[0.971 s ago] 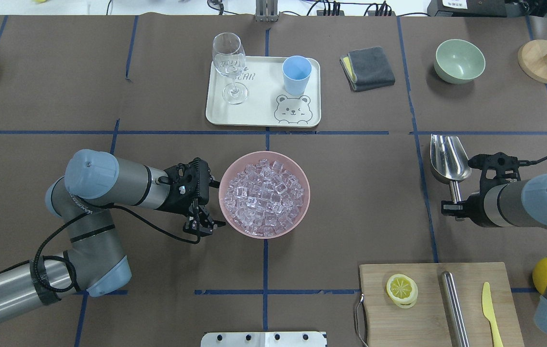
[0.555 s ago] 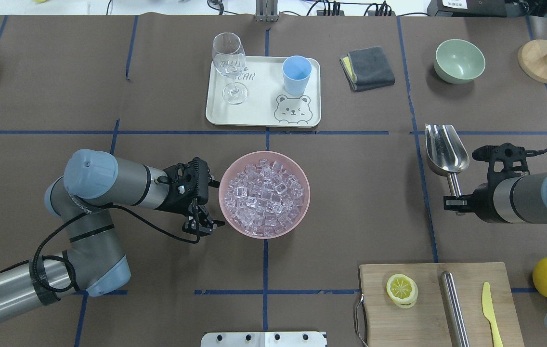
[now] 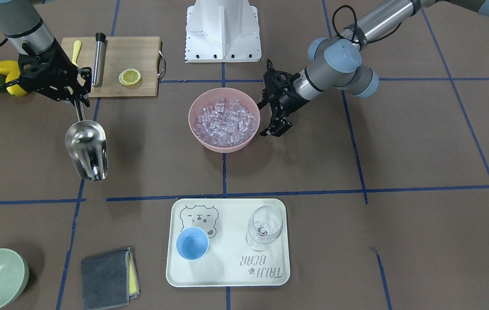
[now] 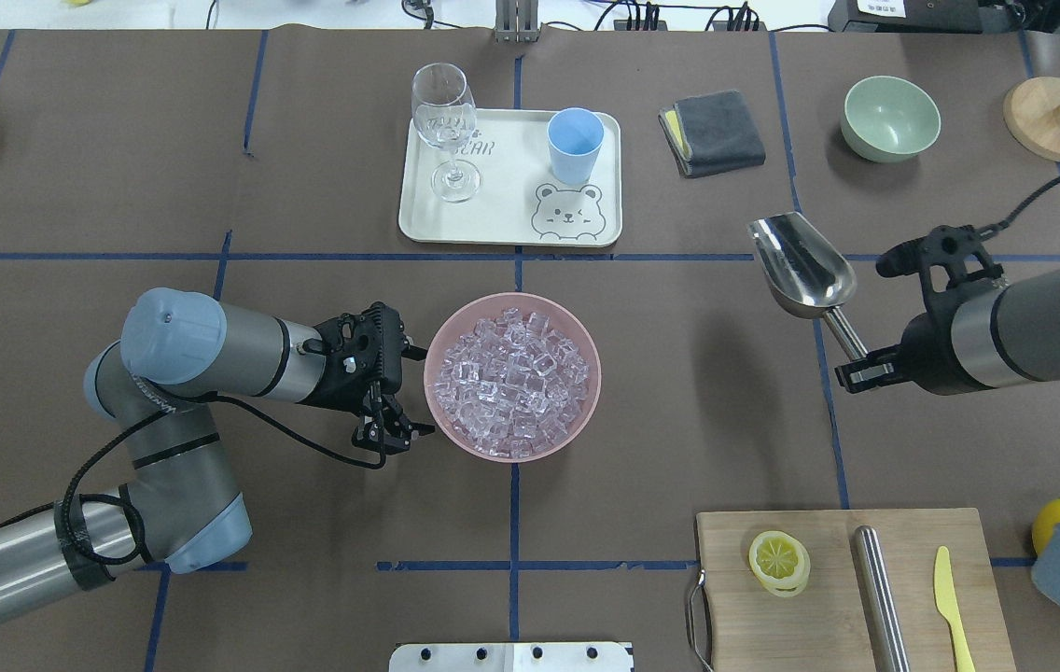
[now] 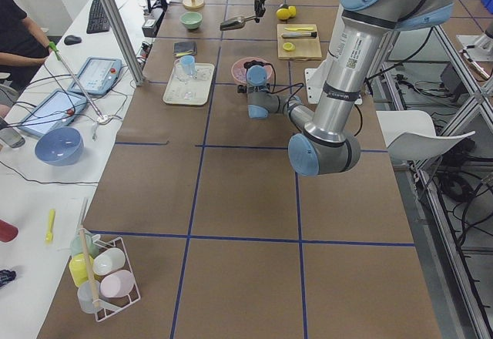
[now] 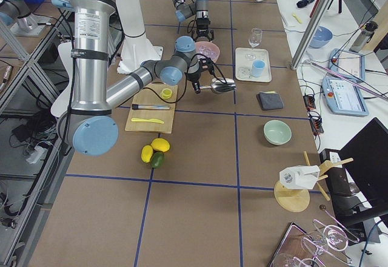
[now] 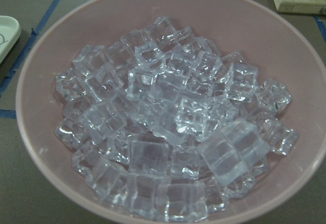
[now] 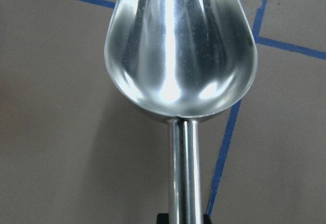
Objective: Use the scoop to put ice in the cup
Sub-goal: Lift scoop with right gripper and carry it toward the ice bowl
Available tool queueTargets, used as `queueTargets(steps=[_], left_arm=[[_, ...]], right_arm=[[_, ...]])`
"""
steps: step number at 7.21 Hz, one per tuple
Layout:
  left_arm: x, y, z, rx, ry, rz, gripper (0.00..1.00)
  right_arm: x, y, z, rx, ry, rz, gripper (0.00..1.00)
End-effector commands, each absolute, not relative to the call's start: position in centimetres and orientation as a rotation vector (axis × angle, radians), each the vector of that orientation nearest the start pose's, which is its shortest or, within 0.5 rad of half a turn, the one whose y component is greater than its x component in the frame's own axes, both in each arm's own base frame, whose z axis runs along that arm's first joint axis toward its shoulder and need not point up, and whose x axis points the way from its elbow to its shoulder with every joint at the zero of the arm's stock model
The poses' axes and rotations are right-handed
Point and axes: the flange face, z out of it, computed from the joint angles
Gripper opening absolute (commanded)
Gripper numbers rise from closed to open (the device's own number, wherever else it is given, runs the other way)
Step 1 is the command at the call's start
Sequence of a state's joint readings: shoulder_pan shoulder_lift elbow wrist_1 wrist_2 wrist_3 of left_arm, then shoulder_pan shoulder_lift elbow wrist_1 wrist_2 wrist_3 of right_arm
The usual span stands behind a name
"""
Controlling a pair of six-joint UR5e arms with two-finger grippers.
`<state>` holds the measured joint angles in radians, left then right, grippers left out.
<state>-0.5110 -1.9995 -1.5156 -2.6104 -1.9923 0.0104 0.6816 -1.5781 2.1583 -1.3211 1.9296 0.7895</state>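
The ice [image 4: 511, 376] fills a pink bowl [image 4: 586, 345] at the table's middle, also in the front view [image 3: 226, 118] and close up in the left wrist view [image 7: 168, 132]. The light-blue cup [image 4: 575, 145] stands upright and empty on a white tray [image 4: 493, 219], and also shows in the front view [image 3: 192, 243]. My right gripper [image 4: 858, 362] is shut on the handle of the steel scoop [image 4: 801, 263], held above the table right of the bowl. The scoop's trough is empty [image 8: 178, 46]. My left gripper [image 4: 390, 437] hangs open and empty just left of the bowl.
A wine glass [image 4: 446, 131] stands on the tray beside the cup. A grey cloth [image 4: 712, 131], a green bowl [image 4: 890, 118] and a wooden stand [image 4: 1055, 118] lie at the back right. A cutting board [image 4: 843, 588] with a lemon slice, steel rod and yellow knife sits front right.
My right arm has carried the scoop left and away from me, turning its trough toward the tray. The left arm has barely moved.
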Motion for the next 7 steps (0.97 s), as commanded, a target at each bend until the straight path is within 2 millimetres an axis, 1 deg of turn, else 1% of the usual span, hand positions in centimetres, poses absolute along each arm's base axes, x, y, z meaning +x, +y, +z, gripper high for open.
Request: queueTargets(steps=[1,3,4,5,6,7], left_arm=[[52.1,-39.7,32.2,1.097,1.07,1.165,1.0],[52.1,-39.7,32.6,1.092,1.067,1.167,1.0],[52.1,-39.7,32.6,1.093,1.066,1.168,1.0],[52.2,-39.7,32.5,1.096,1.066,1.169,1.0],[52.1,-39.8,32.5,1.095,1.066,1.165,1.0],[52.1,-39.8,32.5,1.094,1.066,1.165,1.0]], right_arm=[[-33.5,-37.8,29.0,0.334,-0.795,-0.417,0.0],[-36.0,-36.5,25.8,0.372,-0.822,-0.538,0.0],[-36.6,-36.7,22.3,0.36,-0.794,-0.591,0.0],[-37.2,-36.7,18.9,0.325,-0.725,-0.666,0.0],[-36.9,-36.8,16.6,0.322,-0.668,-0.785,0.0],[-36.2,-36.6,16.0,0.348,-0.622,-0.883,0.0]])
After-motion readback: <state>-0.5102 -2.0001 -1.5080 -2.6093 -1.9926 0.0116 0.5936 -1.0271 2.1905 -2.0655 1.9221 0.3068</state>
